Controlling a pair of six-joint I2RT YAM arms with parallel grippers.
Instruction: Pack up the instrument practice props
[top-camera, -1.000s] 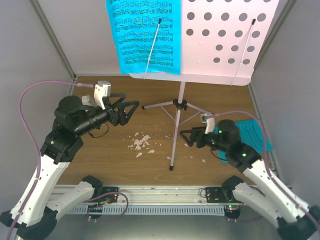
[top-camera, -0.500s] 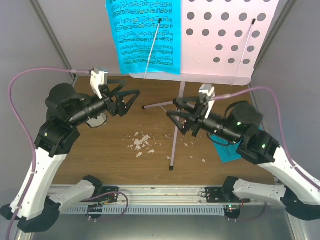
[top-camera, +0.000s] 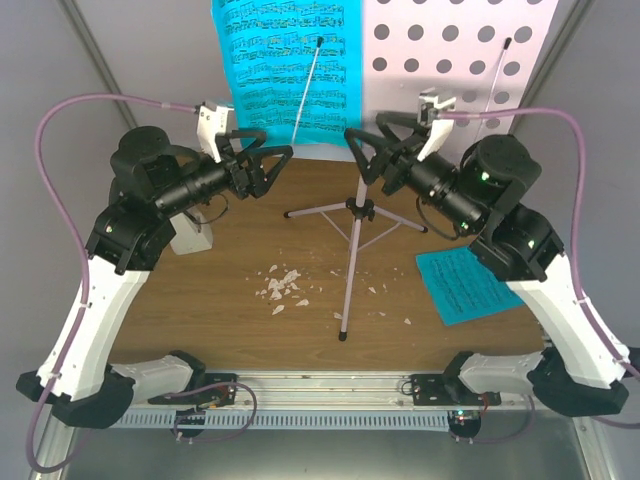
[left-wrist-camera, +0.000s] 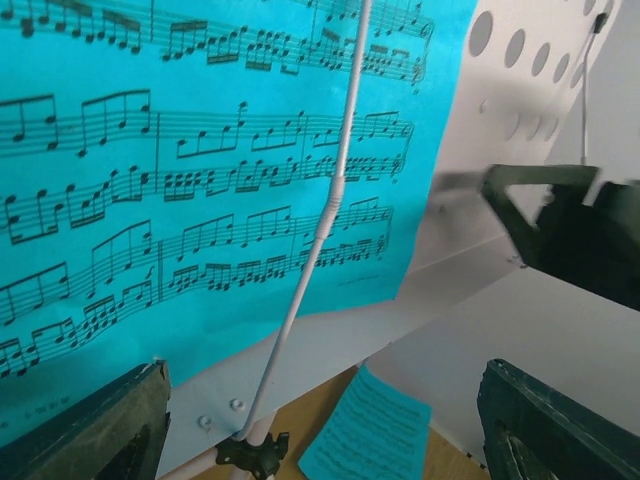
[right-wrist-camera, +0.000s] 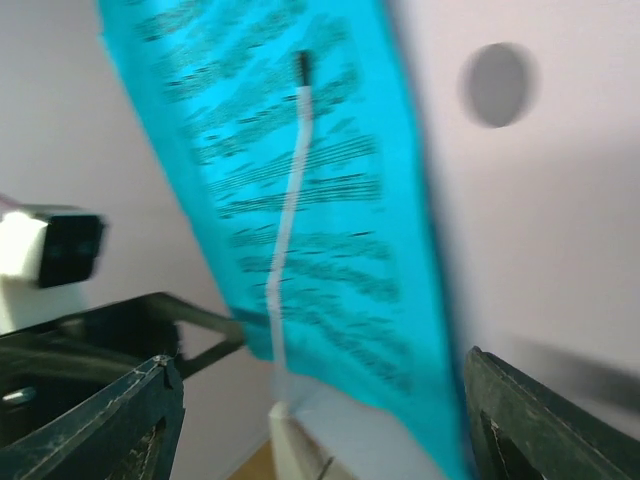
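The pale-lilac music stand (top-camera: 352, 250) stands mid-table, its perforated plate (top-camera: 450, 60) at the top. One cyan sheet-music page (top-camera: 285, 70) rests on the plate under a thin wire arm (top-camera: 308, 95). A second cyan page (top-camera: 470, 285) lies flat on the table at the right. The white metronome (top-camera: 190, 238) stands behind my left arm, partly hidden. My left gripper (top-camera: 270, 165) is open and empty just left of the plate's lower edge. My right gripper (top-camera: 368, 155) is open and empty, facing it from the right. The left wrist view shows the page (left-wrist-camera: 200, 180) close up between open fingers (left-wrist-camera: 90, 430); the right wrist view shows it blurred (right-wrist-camera: 300, 200).
White crumbs (top-camera: 282, 285) lie scattered on the wooden table (top-camera: 200, 310) near the tripod's feet. Grey walls close in left and right. The two grippers face each other, a short gap apart, in front of the stand's pole.
The right arm rose far and the left a little, to the plate's lower edge. The right arm left the flat cyan page, which still shows only in part. The metronome came into view.
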